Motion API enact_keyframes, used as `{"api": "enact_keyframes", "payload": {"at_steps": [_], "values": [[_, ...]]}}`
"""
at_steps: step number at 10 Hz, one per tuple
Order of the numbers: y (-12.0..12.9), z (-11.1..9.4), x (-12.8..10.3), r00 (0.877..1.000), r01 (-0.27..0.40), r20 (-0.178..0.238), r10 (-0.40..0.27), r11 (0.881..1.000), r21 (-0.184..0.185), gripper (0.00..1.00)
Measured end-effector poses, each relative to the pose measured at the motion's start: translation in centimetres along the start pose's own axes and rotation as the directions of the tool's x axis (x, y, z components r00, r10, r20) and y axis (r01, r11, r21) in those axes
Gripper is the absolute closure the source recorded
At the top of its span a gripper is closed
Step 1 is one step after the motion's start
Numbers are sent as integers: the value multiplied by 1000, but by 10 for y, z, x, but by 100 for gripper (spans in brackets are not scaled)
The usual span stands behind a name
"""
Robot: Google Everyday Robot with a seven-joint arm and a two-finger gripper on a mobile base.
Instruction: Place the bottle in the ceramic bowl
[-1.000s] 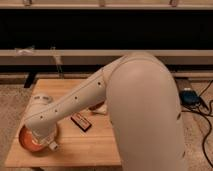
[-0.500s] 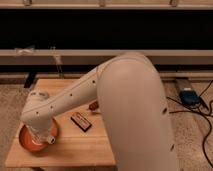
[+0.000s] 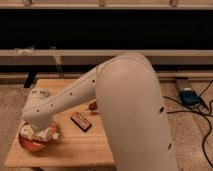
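Camera view | tool (image 3: pixel 36 134) over ceramic bowl (image 3: pixel 31 145) | grip state: cannot tell

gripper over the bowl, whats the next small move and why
Probably lift straight up. The gripper sits low over the ceramic bowl at the table's front left corner, with a pale piece that may be the bottle inside the rim. The arm hides the grip itself, so I'd lift gently.

Gripper (image 3: pixel 39 134) sits low over ceramic bowl (image 3: pixel 31 144), blocking access there. Dark flat box (image 3: pixel 81 121) obstructs table (image 3: pixel 75 150) centre; front-right wood seems passable.
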Motion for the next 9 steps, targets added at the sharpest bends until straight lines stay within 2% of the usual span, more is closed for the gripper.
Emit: {"api": "enact_keyframes", "payload": {"at_steps": [2,3,5,6,8,9], "values": [[6,2,10,998,-68,-16,67,996,-65,20],[10,2,14,994,-110,-24,108,989,-102,20],[14,4,22,979,-203,-34,200,960,-193,20],[17,4,25,969,-246,-36,244,943,-223,20],[23,1,30,948,-315,-32,317,918,-241,20],[25,1,30,946,-321,-32,323,915,-243,20]]}}
